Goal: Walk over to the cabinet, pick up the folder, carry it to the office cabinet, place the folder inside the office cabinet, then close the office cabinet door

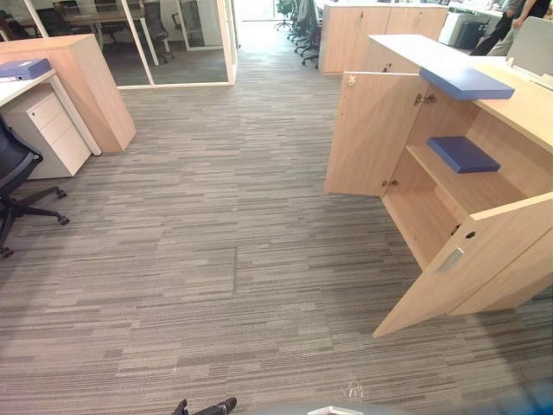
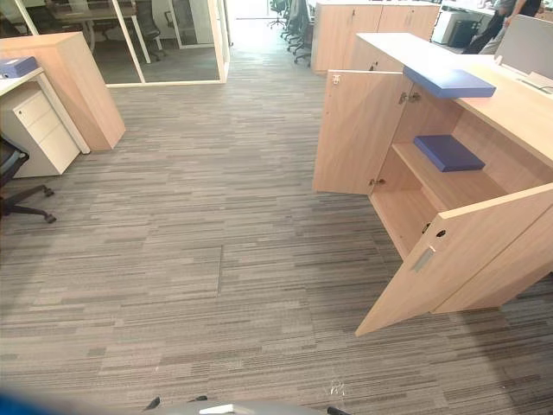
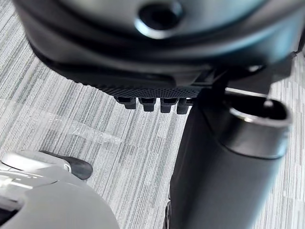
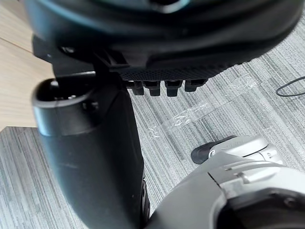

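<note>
An office: grey carpet (image 1: 216, 216), glass partition (image 1: 186, 43), swivel chair (image 1: 13, 169), drawer pedestal (image 1: 52, 130), open wooden cabinet (image 1: 371, 130).

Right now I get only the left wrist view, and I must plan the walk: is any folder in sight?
Observer: Yes, a left folder lies on the white desk at far left.
Operator: And the office cabinet?
Observer: The office cabinet stands on the right, far door and near door both open.
Operator: Anything in it?
Observer: A shelf folder lies inside, and a top folder lies on top of it.
</note>
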Available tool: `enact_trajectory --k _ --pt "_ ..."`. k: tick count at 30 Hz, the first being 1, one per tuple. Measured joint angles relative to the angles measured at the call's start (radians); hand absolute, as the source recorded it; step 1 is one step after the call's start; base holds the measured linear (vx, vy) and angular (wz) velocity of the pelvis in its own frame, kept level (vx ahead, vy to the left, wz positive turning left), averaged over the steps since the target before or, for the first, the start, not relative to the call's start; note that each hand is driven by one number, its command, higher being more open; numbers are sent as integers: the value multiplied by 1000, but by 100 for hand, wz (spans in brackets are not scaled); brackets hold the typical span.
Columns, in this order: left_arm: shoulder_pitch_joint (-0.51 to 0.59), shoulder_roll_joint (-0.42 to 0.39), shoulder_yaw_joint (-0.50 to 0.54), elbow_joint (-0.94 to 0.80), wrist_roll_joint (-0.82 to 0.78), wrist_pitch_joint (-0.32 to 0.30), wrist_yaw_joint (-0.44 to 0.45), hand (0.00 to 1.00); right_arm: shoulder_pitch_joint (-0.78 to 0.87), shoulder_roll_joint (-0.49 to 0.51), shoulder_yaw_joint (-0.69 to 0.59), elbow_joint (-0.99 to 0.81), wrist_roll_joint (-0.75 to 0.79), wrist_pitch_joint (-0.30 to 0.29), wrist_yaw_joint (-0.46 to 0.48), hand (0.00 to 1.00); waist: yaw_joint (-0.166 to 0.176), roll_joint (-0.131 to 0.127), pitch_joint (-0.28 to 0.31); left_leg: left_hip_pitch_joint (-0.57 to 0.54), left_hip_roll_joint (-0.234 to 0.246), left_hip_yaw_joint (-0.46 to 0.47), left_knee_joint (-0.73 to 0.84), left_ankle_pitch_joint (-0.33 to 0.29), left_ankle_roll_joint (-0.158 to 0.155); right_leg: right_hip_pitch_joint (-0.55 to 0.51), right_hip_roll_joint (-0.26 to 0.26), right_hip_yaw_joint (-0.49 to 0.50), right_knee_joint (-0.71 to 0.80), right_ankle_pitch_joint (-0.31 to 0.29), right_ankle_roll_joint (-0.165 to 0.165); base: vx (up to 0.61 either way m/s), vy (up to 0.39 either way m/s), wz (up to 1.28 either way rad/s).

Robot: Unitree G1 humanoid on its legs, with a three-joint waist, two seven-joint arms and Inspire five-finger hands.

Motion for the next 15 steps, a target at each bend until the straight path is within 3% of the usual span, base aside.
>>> enact_trajectory --k 3,10,15 --pt "1 1 0 16 -104 -6 -39 100 -2 1 0 1 0 0 2 100 1 -2 2 2 -1 0 -5 2 1 9 -1 -1 -19 8 2 0 0 0" --pt "1 2 1 16 -112 -8 -52 100 -15 0 -1 20 0 1 8 100 3 -9 7 11 -3 -1 -25 14 4 14 -2 -1 -31 16 5 0 0 0" --pt "-9 8 -2 15 40 -22 -41 100 -16 0 -1 20 -3 1 10 100 3 -11 9 12 -8 -9 -35 22 7 14 -7 -8 -33 19 7 -22 15 5"
